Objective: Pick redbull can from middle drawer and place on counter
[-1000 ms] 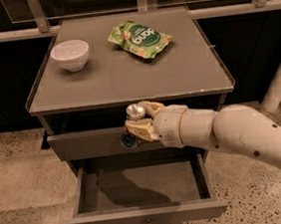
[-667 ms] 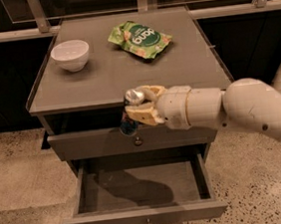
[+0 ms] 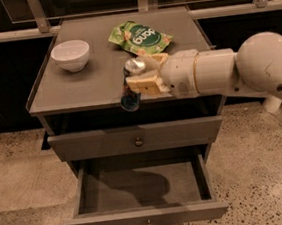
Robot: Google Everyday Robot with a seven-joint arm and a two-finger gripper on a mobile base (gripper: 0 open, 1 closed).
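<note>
My gripper (image 3: 138, 74) is shut on the redbull can (image 3: 130, 89), a slim silver and dark blue can with its shiny silver end up. It holds the can upright in the air at the front edge of the counter (image 3: 83, 88), at the middle. The can's lower end hangs in front of the counter's rim. The middle drawer (image 3: 142, 197) is pulled open below, and its bare tray is empty. The white arm comes in from the right.
A white bowl (image 3: 70, 55) stands on the counter's back left. A green snack bag (image 3: 140, 36) lies at the back, just behind my gripper. The top drawer (image 3: 136, 137) is closed. A speckled floor surrounds the cabinet.
My gripper has lifted the can from in front of the top drawer up to the level of the counter's front edge. The arm has risen with it.
</note>
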